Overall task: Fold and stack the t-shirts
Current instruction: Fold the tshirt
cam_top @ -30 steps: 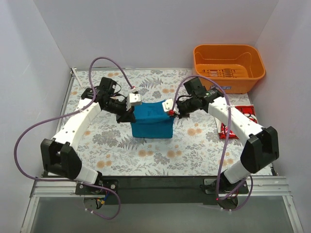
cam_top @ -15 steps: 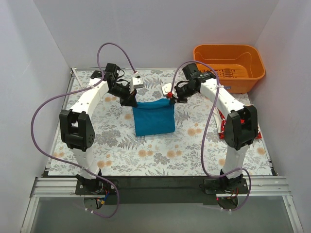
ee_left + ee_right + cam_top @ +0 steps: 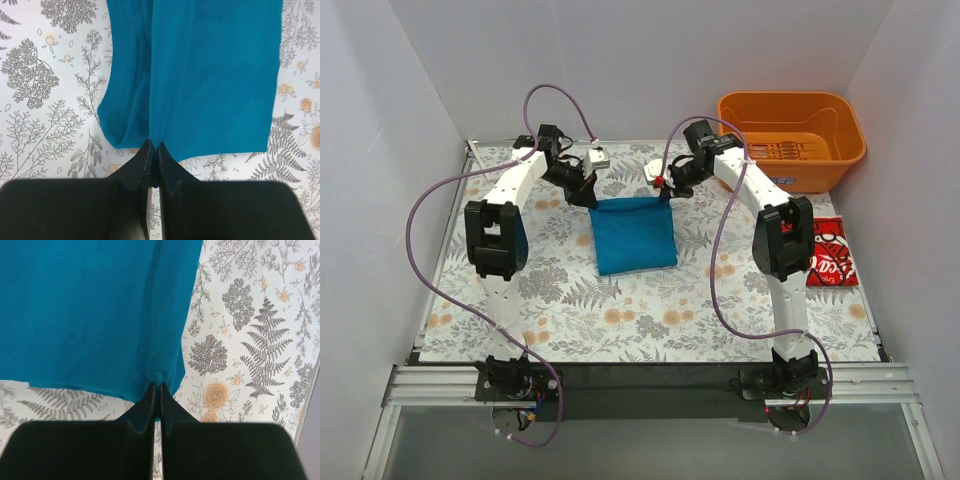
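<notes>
The teal-blue t-shirt [image 3: 634,236] lies folded in the middle of the floral mat, its far edge held up by both grippers. My left gripper [image 3: 590,198] is shut on the shirt's far left corner; in the left wrist view [image 3: 152,146] the cloth [image 3: 210,75] hangs from the pinched jaws. My right gripper [image 3: 666,193] is shut on the far right corner; in the right wrist view [image 3: 158,385] the cloth [image 3: 90,310] bunches between the jaws. The red t-shirt [image 3: 825,255] with white lettering lies at the mat's right edge.
An orange plastic basket [image 3: 790,135] stands at the back right corner. White walls enclose the floral mat [image 3: 620,310] on three sides. Purple cables loop above both arms.
Both grippers have carried the teal shirt's edge away from me toward the back of the mat. The shirt, earlier lifted and bunched, now lies flatter and stretched out. Both arms are extended far forward.
</notes>
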Available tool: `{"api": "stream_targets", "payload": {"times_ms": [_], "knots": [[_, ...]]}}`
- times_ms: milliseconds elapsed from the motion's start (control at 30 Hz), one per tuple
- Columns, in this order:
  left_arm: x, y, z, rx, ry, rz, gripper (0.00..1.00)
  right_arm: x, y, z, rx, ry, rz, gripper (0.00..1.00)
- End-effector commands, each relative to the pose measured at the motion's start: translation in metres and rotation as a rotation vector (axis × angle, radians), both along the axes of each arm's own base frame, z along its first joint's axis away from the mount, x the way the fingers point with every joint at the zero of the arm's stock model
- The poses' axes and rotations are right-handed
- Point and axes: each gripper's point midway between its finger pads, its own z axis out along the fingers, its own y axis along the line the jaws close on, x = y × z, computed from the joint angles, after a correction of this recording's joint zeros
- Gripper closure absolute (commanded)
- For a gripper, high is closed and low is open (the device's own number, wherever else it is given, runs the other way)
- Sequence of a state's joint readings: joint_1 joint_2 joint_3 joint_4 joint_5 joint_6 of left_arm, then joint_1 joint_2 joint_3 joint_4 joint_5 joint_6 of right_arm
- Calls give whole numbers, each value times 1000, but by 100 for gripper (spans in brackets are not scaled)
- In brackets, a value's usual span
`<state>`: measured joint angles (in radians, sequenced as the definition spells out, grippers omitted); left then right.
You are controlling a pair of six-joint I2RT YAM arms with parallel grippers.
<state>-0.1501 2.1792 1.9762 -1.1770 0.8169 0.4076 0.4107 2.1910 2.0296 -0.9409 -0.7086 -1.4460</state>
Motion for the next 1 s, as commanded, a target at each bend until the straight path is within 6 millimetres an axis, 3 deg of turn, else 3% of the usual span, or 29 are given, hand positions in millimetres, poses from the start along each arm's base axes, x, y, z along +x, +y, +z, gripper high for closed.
{"api": "stream_targets", "payload": {"times_ms": [0, 167, 267, 400, 467, 633, 767, 967], "knots": [[21, 10, -2, 25, -52, 29, 100, 17, -3, -7, -9, -14, -5, 99], [44, 13, -30, 51, -75, 98, 100, 38, -1, -41, -46, -8, -41, 99], [59, 10, -38, 41, -91, 121, 100, 48, -3, -50, -60, -22, -64, 99], [53, 4, -32, 11, -62, 85, 100, 53, -5, -35, -33, -56, -66, 99], [44, 2, -21, -2, -70, 57, 100, 49, -4, -15, -5, -80, -55, 99], [31, -3, 1, -20, -118, 6, 100, 25, -7, 13, 32, -74, -45, 99], [37, -5, 11, -29, -154, 15, 100, 20, -18, 8, 8, -49, -75, 99], [57, -9, 2, -22, -191, 32, 100, 43, -27, -17, -27, -35, -114, 99]]}}
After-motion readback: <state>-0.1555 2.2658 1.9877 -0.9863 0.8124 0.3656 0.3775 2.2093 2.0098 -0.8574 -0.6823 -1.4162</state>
